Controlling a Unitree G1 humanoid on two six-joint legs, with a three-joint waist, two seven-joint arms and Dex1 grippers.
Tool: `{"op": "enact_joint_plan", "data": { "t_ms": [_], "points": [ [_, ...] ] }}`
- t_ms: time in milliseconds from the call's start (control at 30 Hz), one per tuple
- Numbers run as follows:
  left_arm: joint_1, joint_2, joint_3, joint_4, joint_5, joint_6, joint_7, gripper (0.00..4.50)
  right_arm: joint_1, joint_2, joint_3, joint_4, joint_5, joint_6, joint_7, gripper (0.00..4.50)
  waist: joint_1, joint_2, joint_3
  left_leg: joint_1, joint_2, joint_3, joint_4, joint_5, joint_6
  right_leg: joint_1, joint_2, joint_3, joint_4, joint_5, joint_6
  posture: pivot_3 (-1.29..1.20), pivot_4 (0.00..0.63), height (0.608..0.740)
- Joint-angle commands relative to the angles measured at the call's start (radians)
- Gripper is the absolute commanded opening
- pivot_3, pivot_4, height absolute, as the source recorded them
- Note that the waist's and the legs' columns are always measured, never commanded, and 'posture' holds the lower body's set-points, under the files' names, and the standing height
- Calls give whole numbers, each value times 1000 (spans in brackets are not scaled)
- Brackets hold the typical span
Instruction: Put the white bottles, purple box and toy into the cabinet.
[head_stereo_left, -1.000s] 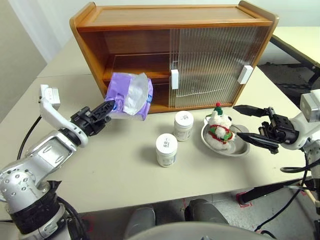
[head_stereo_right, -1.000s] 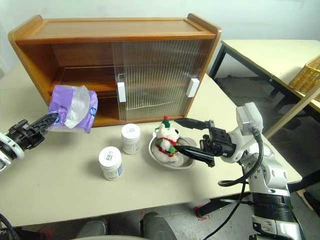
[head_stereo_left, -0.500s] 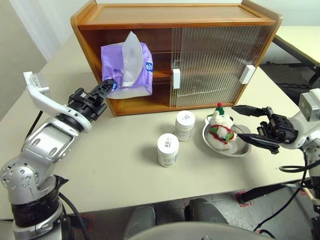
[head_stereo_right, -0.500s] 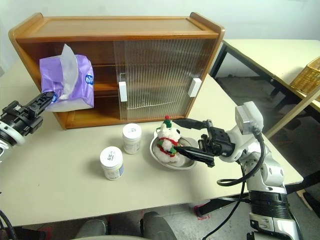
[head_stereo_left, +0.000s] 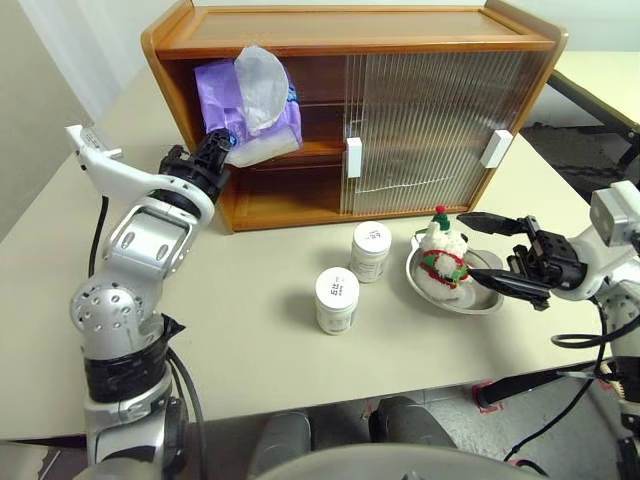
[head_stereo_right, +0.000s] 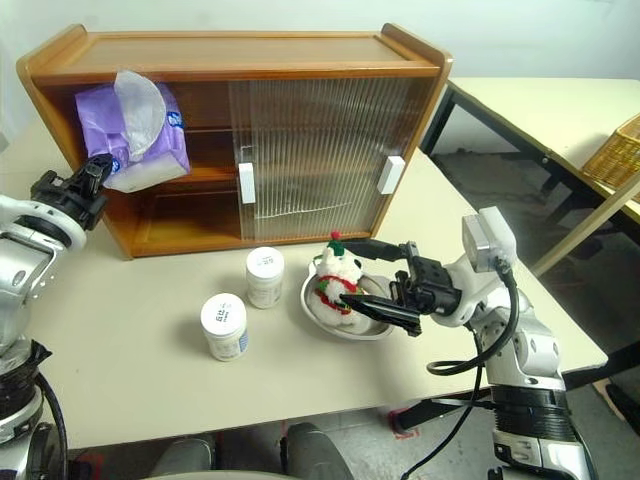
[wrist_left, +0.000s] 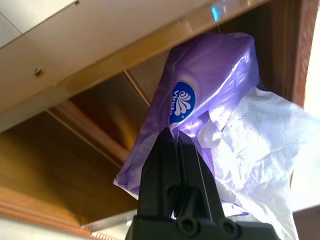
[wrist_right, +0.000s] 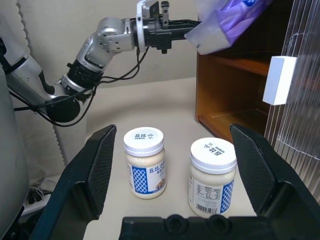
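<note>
1. Behind the ribbed sliding doors of the cabinet (head_stereo_left: 350, 110), right-hand interior blurred and unreadable; open left half shows two bare wooden shelves.
2. Across the pale table (head_stereo_left: 250, 340), nothing but the task's things and a metal bowl (head_stereo_left: 478, 292); more table to the far right, with a wicker basket (head_stereo_right: 615, 150) cut off at the frame's edge.
3. At the upper shelf's left opening, purple box (head_stereo_left: 250, 100) now raised to shelf height, white tissue on top; a second ago down at the lower shelf's front, half a second ago midway up. Not hidden by the cabinet's side wall.
4. Clamped on the box's near lower corner, left gripper (head_stereo_left: 215, 150), fingers pressed together on the plastic.
5. Near the table's right, right gripper (head_stereo_left: 495, 255), fingers spread wide at the bowl's right side, touching nothing, same place as before.
6. Seated in the bowl, toy (head_stereo_left: 440, 262), lower part hidden by the rim.
7. Left of the bowl, white bottles (head_stereo_left: 337, 300) standing upright, unmoved, one nearer, one (head_stereo_left: 369, 250) farther; brand print on the lids readable.
</note>
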Motion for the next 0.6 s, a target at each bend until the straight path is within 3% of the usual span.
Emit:
{"op": "enact_joint_plan", "data": {
  "t_ms": [33,500,600],
  "points": [
    [-45,-22,-15,46,33,-4,-5,22,7,8,9,-17,-9,-11,-9,4500,0,0,0,0,0,0,0,0,0,0,0,0,0,0,0,-101,0,740],
    [-125,-85,-1,141,116,16,1,22,47,20,3,-43,-10,-32,-28,4500,-30,0,0,-3,0,0,3,-1,1,0,0,0,-1,1,4,-137,0,740],
    [-129,-88,3,146,131,16,-5,721,48,20,7,-43,-13,-36,-29,4500,-34,0,0,-3,0,0,3,-1,2,0,0,0,-1,1,4,-138,0,740]
  ]
}}
